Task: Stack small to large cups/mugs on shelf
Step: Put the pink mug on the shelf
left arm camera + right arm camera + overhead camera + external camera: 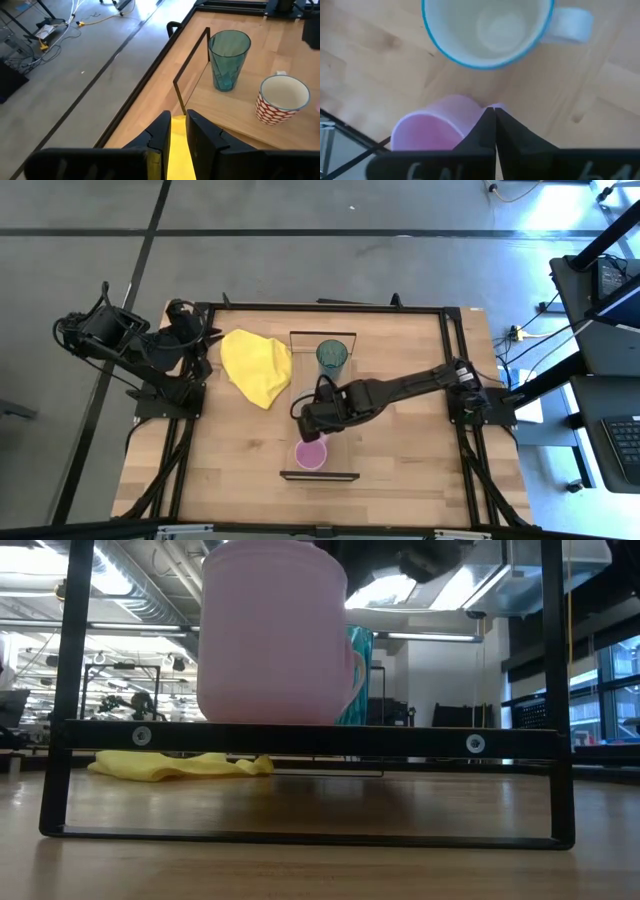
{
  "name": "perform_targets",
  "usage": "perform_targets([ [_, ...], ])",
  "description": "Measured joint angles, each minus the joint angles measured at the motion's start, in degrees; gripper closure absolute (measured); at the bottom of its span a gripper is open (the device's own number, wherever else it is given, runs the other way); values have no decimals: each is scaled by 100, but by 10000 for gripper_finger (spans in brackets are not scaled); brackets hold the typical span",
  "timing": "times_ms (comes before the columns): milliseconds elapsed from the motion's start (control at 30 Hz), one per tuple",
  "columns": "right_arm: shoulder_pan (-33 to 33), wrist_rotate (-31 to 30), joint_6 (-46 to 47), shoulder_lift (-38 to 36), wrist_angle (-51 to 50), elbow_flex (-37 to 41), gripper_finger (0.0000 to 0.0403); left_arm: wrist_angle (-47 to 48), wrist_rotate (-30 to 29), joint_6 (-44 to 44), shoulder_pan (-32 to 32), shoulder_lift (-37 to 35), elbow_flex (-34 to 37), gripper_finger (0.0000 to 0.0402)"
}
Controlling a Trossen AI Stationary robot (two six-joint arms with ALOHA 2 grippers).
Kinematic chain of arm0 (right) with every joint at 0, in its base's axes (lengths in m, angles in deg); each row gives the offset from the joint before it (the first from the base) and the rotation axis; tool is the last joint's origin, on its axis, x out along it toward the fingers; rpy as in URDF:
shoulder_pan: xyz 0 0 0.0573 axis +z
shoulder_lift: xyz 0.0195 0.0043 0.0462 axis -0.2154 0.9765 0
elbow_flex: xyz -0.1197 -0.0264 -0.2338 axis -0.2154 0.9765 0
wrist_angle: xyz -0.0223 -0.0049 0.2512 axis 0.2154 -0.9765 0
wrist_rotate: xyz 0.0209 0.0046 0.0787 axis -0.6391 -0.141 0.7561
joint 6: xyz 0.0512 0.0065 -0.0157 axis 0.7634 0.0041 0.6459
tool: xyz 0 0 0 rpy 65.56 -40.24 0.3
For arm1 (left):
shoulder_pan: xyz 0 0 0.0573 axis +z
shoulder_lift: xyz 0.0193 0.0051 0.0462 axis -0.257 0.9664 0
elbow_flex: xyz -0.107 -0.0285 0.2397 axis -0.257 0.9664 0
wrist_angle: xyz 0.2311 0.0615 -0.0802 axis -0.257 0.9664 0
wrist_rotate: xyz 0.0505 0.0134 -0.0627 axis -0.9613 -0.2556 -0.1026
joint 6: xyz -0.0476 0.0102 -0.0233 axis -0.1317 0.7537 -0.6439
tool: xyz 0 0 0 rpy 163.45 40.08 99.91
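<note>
Pink round mug (272,635) on light-wood shelf (310,737)

Shelf (300,395) crowded along its length: teal tumbler (332,357) at far end, white mug (281,100) mid-board, pink mug (311,453) at near end, all close together. Right end effector (312,427) over the gap between white and pink mugs, blocking access from above. Yellow cloth (256,365) on worktop (410,450) left of shelf. Open worktop right of shelf and along near edge.

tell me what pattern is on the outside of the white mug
Red with white dots on the white mug, clearest in the left wrist view.
</note>
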Motion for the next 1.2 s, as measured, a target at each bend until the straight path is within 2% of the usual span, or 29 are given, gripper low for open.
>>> perform_targets([
  [633, -109, 311, -363, 357, 10, 2, 402, 0, -87, -19, 2, 0, 0, 347],
  [800, -100, 595, -380, 408, -32, 0, 401, 0, -96, -17, 0, 0, 0, 347],
  [1133, -81, 677, -381, 425, -99, 0, 399, 0, -98, -15, 2, 0, 0, 347],
  [1200, -79, 536, -366, 425, -134, 0, 399, 0, -98, -14, 1, 0, 0, 347],
])
